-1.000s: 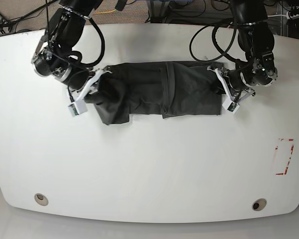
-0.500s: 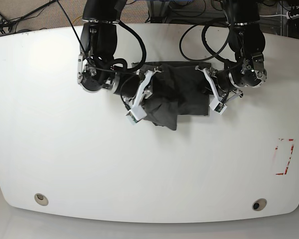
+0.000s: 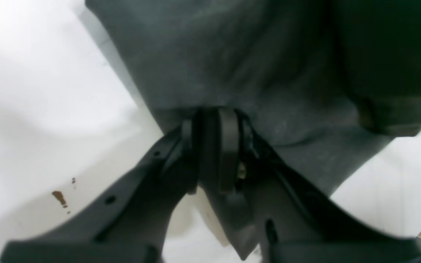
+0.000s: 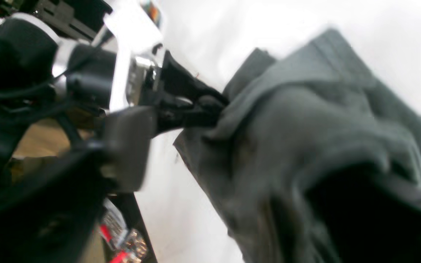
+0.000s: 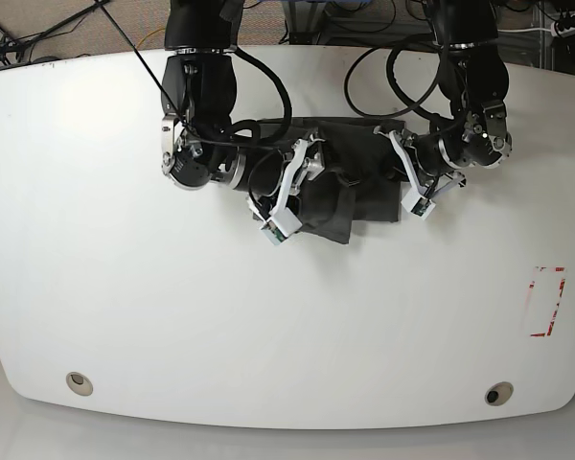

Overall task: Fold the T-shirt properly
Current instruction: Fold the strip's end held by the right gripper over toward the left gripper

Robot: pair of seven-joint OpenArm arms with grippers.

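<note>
The dark grey T-shirt lies bunched in a short folded stack at the table's back middle. In the base view my left gripper comes in from the right. The left wrist view shows that gripper shut on the T-shirt edge. The right wrist view sees the same pinch on the T-shirt. My right gripper hovers over the stack's left side, open. One of its fingers stands clear of the cloth.
The white table has a red-outlined mark near its right edge and two round holes at the front corners. Cables hang behind the back edge. Small brown stains mark the tabletop.
My right arm carried the shirt's left end rightward over the rest, making the stack much shorter, then opened its jaws. My left gripper kept its pinch and shifted slightly left.
</note>
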